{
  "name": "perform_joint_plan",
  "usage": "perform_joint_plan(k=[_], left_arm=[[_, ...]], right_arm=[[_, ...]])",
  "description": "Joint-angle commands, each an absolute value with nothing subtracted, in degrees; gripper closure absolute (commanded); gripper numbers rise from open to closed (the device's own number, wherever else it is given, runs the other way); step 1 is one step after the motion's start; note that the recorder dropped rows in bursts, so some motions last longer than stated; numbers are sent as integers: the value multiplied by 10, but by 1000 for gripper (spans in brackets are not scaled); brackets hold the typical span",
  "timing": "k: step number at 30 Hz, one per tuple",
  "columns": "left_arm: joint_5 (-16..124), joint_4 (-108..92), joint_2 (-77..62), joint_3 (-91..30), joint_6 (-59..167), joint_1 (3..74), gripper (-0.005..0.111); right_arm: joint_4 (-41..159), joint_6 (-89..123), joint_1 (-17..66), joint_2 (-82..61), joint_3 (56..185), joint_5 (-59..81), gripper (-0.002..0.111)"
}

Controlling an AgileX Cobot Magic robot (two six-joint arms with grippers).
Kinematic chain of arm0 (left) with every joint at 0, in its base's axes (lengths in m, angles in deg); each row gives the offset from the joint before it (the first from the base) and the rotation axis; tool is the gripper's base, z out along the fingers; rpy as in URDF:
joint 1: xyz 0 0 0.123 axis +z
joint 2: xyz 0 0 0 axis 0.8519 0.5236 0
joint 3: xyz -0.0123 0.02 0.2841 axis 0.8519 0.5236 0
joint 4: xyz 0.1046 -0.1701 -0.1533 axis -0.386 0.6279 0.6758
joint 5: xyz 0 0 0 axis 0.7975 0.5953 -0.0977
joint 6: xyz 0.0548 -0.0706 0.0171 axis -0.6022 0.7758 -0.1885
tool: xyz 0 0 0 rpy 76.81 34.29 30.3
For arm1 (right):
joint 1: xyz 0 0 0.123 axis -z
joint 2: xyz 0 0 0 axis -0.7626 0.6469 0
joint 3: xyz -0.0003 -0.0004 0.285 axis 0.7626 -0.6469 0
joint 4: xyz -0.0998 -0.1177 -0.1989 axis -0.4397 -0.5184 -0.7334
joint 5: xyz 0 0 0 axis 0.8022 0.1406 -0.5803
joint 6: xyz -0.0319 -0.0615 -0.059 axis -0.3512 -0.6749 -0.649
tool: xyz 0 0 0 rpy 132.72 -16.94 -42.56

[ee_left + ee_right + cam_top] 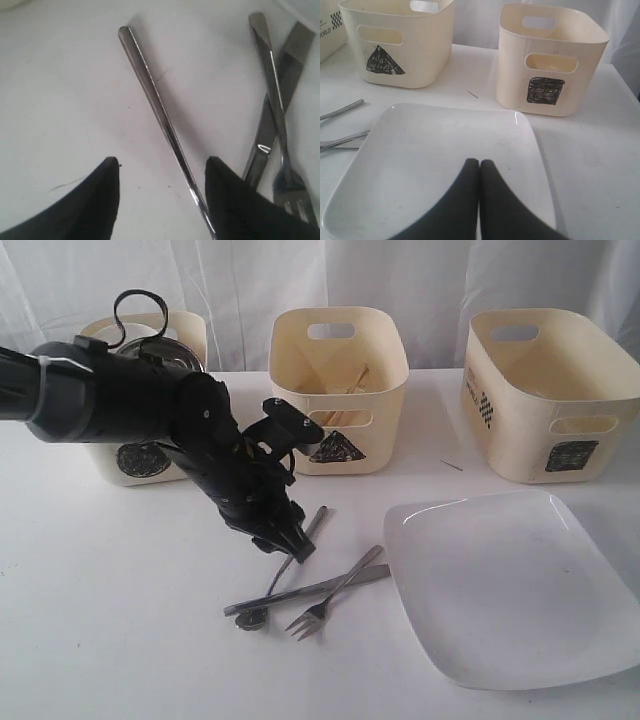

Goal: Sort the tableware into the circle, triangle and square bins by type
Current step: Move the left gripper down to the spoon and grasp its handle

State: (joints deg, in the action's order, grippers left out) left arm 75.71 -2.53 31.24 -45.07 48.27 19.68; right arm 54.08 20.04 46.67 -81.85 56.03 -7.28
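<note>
L gripper (162,162) wide open, low over table; spoon (155,100) handle lies btwn its fingers, not gripped. Spoon is near-centre, just left of crossed knife (280,598) & fork (365,563). R gripper (479,162) closed, empty, above plate (445,145) at near right. Chopsticks (345,387) in triangle bin (340,445), far centre.

Black arm (130,400), grey collar (52,395), tapered fingers (95,200)

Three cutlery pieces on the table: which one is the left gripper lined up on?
The spoon: its handle runs alone between the fingers of the open left gripper. The fork and knife lie crossed, off to one side, outside that gap.
</note>
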Motion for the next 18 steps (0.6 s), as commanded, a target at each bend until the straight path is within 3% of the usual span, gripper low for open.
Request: perform_joint_plan(k=[1, 5, 18], left_arm=[[763, -16, 319, -448, 496, 197, 49], [759, -16, 334, -448, 503, 197, 42], [742, -15, 360, -448, 504, 197, 42]], right_arm=[[541, 205, 468, -821, 557, -67, 108], [541, 205, 468, -821, 557, -67, 108], [541, 205, 468, -821, 557, -67, 108]])
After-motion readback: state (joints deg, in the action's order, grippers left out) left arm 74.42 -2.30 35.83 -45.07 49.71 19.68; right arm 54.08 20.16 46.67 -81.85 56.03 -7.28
